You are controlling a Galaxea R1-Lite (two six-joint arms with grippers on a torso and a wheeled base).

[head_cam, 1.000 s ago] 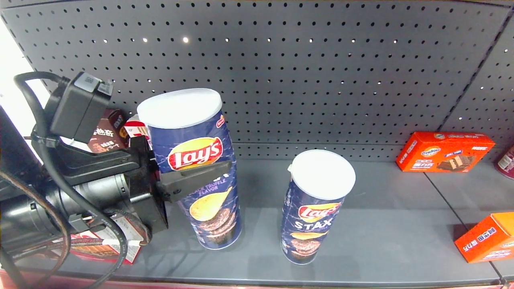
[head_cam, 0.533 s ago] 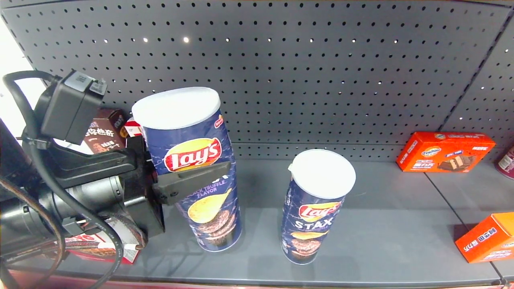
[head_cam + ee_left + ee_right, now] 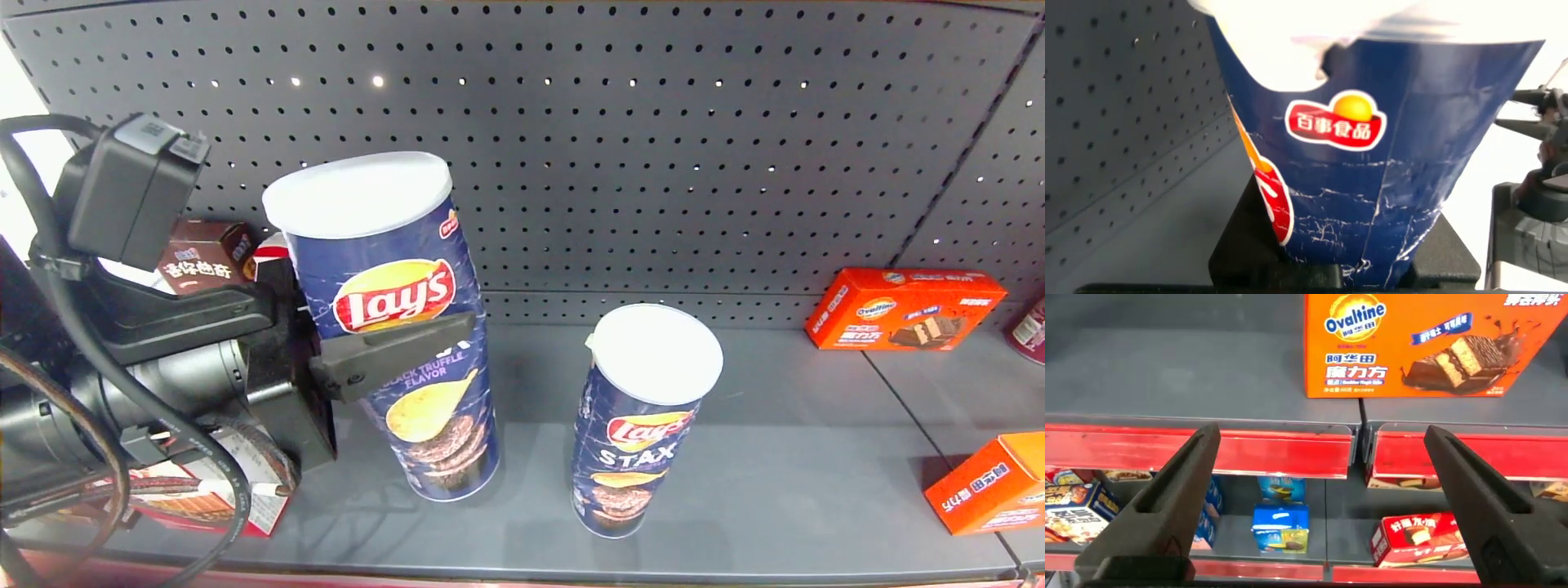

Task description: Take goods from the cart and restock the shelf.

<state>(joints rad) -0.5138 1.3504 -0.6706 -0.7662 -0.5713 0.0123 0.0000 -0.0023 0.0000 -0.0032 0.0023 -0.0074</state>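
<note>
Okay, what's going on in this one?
The left tool is shut around a tall dark-blue chip canister with a white lid, holding it roughly upright, low at the grey metal shelf. Whether its base touches the shelf is unclear. A second matching canister stands to its right, apart from it. The right tool is open and empty, facing an orange cardboard box near a shelf edge.

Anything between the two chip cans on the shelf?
Nothing. The head view shows only bare grey shelf between the left can and the right can. The two cans don't touch.
</note>
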